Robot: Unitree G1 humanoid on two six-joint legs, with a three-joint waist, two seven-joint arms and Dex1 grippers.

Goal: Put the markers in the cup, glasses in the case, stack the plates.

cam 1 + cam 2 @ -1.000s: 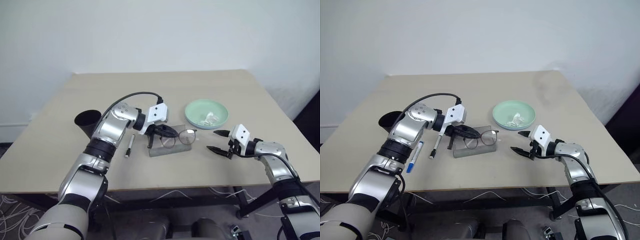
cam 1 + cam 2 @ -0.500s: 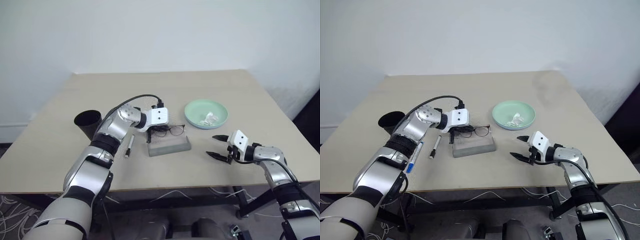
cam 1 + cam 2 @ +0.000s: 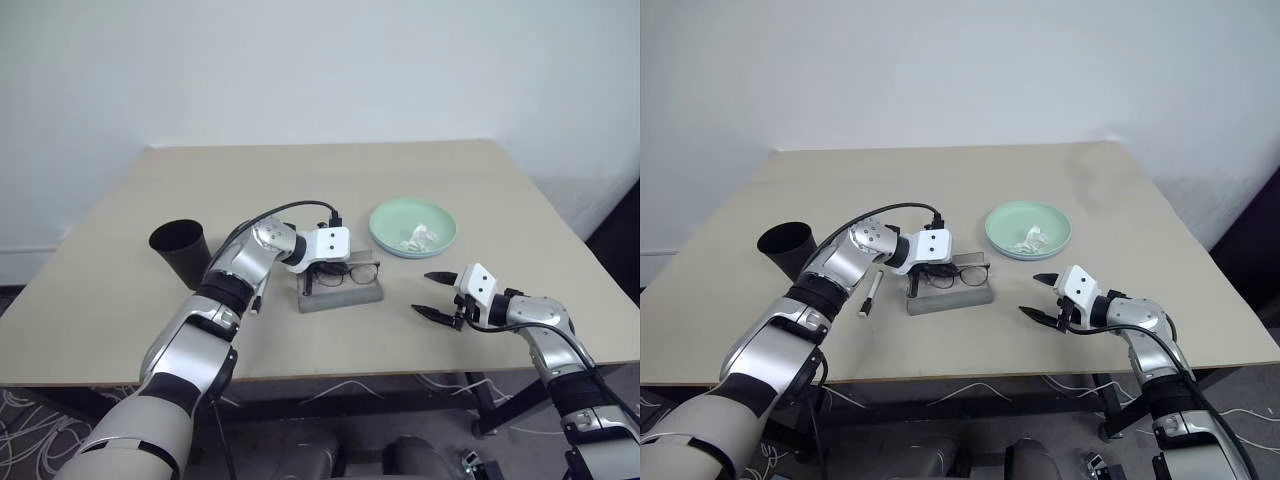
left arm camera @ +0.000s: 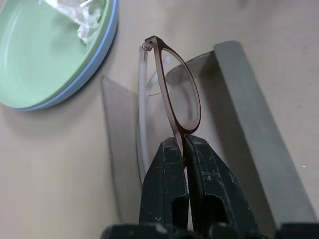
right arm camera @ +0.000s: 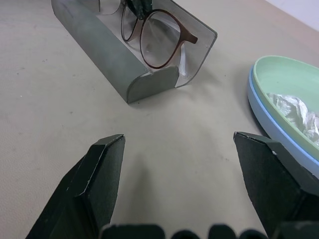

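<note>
The left gripper (image 4: pixel 182 149), clamped on the glasses (image 3: pixel 349 271) at the bridge, has lowered them from above into the open grey case (image 3: pixel 340 292) on the table (image 3: pixel 440 170). The right gripper (image 3: pixel 433 293) hovers nearby, fingers spread wide.

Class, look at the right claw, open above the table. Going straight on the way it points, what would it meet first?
Most likely the open grey case, at the end nearest the right claw. The glasses stand inside it, pinched by the left claw. Depth is unclear; the claw might touch the bare table first.
</note>
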